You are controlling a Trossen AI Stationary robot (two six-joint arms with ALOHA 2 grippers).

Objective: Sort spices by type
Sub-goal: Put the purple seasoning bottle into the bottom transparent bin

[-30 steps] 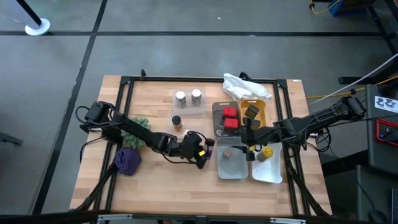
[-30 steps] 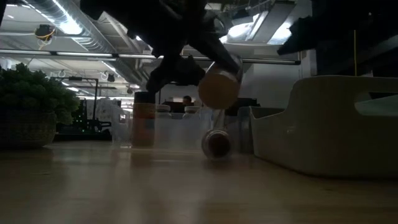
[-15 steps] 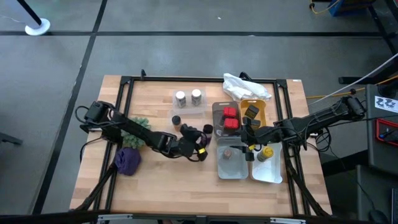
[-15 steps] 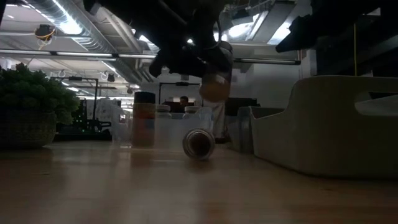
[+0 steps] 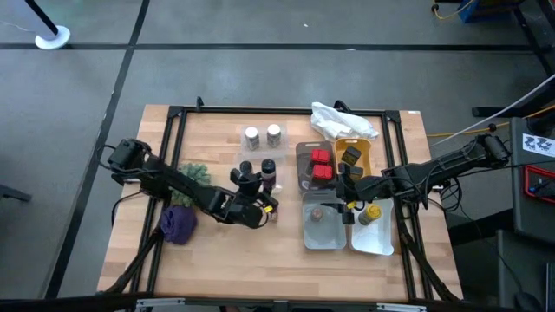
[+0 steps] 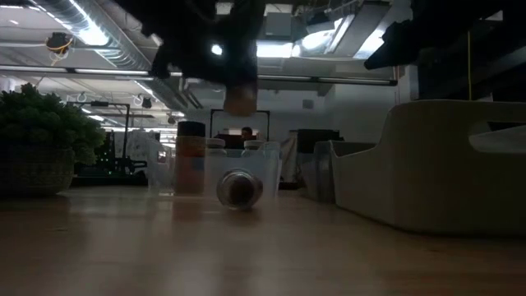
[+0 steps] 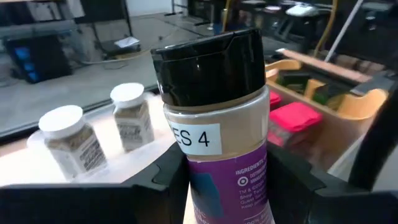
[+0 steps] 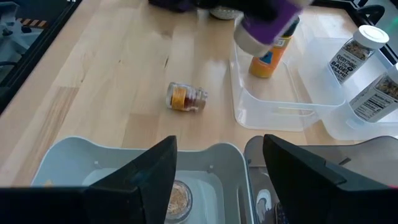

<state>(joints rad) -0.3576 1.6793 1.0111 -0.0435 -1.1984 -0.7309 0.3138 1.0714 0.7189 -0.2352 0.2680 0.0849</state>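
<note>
My left gripper (image 5: 258, 192) (image 7: 229, 186) is shut on a dark-capped jar (image 5: 268, 167) (image 7: 217, 118) with a purple label, held in the air over the clear tray (image 5: 264, 149). An orange dark-capped jar (image 5: 246, 167) and two white-capped jars (image 5: 251, 136) (image 7: 68, 140) stand in that tray. A small jar (image 8: 185, 98) (image 6: 239, 188) lies on its side on the table. My right gripper (image 5: 347, 201) (image 8: 214, 180) is open above the grey bin (image 5: 323, 232), which holds a round tin (image 5: 318, 212). Red tins (image 5: 322, 165) and dark tins (image 5: 351, 156) sit in trays. My left gripper pinches the purple-labelled jar between its two fingers (image 7: 171, 177) by the body (image 7: 224, 168), below the black cap. The fingers come slanting from the table's near left side and lie across the jar. The jar stands upright and is lifted clear (image 6: 240, 99).
A white plastic bag (image 5: 342, 121) lies at the far edge behind the trays. A purple cloth lump (image 5: 178, 224) and a green plant (image 5: 195, 173) sit by the left arm. A white tray (image 5: 375, 238) holds a yellow item (image 5: 373, 211). Bare wood shows at the near edge.
My left gripper has carried the purple-labelled jar from beside the grey bin toward the table's left and far side, to over the clear tray, and has turned it from tilted to upright. The small lying jar has rolled toward the table's left.
</note>
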